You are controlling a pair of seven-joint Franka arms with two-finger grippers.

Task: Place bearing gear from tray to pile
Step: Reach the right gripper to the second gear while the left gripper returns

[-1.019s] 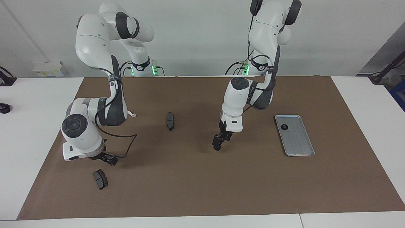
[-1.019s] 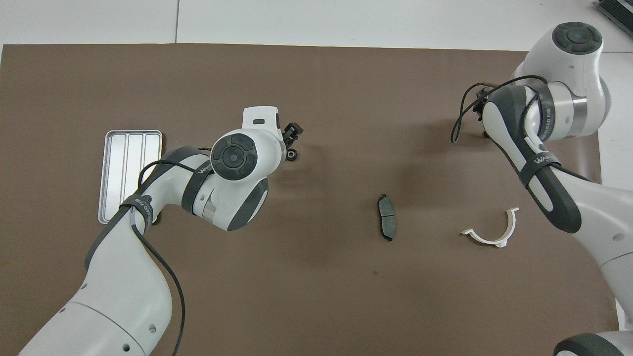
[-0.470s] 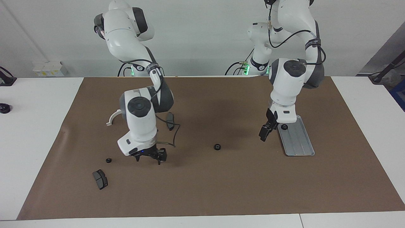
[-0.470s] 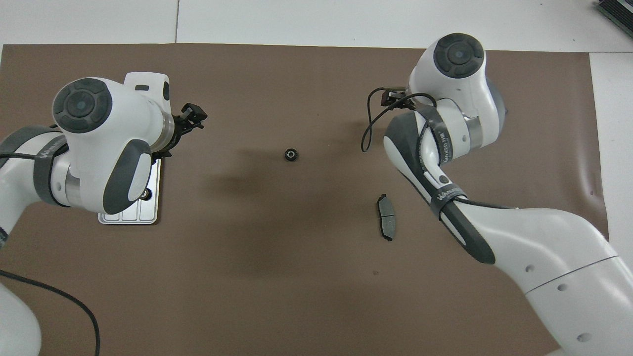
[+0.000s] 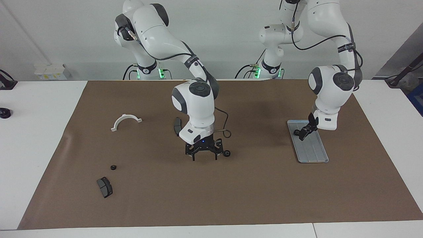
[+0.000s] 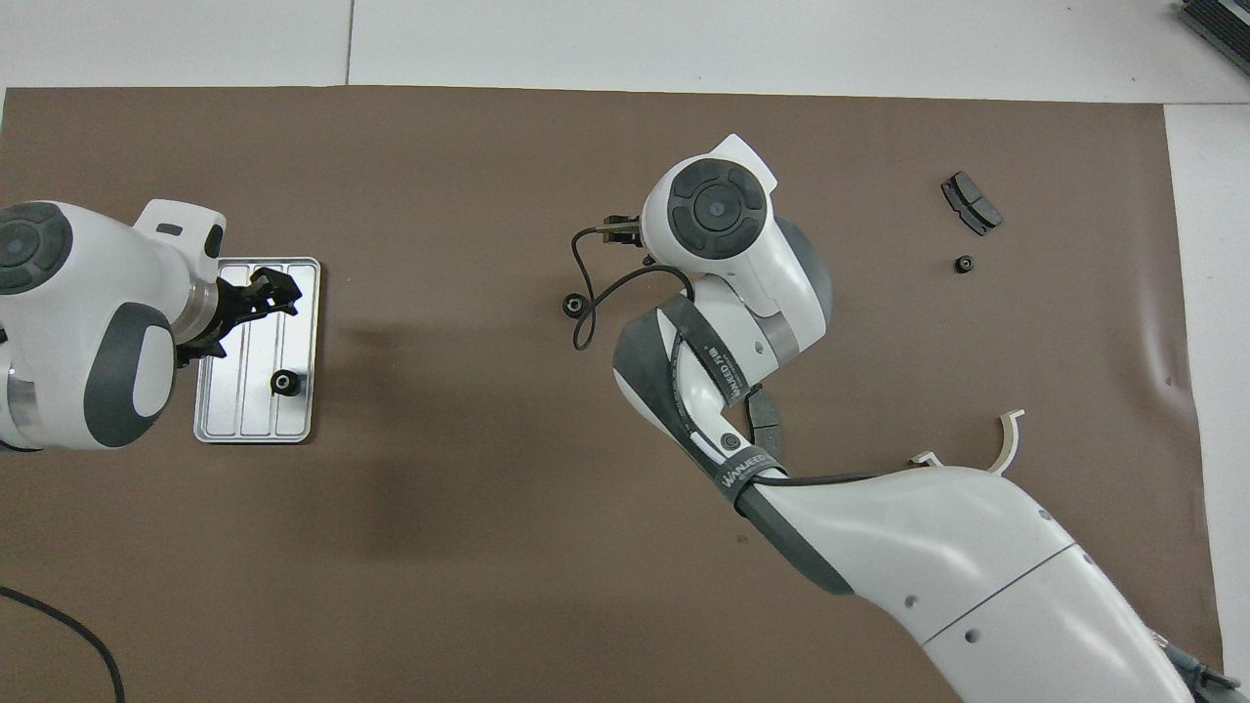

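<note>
Nearest me, my left pincer point(image 5: 304, 131) has swung away from the middle of the mat and now hangs over the tray point(image 5: 315, 155). Its fingers are apart with nothing between them. The tray gear point(image 6: 284, 382) lies at the tray's end nearer me, so I judge this is the next pick.

Farther out, the middle gear point(image 5: 226, 153) sits alone on the mat where my left pincer was a second ago. My right pincer point(image 5: 205, 155) has crossed over from its own end of the table. It now hangs above the mat just beside that gear, fingers spread, gripping nothing.

Farthest out, toward my right arm's end, an outer gear point(image 5: 113, 167) has come into view near a brake pad point(image 5: 104, 187). The two freed gears lie well apart, so the pile is still loose.

In the facing view my left fingers crowd the tray gear, but they do not touch it. My right arm covers part of a second brake pad point(image 5: 177, 125) and, from overhead, part of the white half-ring point(image 5: 126, 119).
</note>
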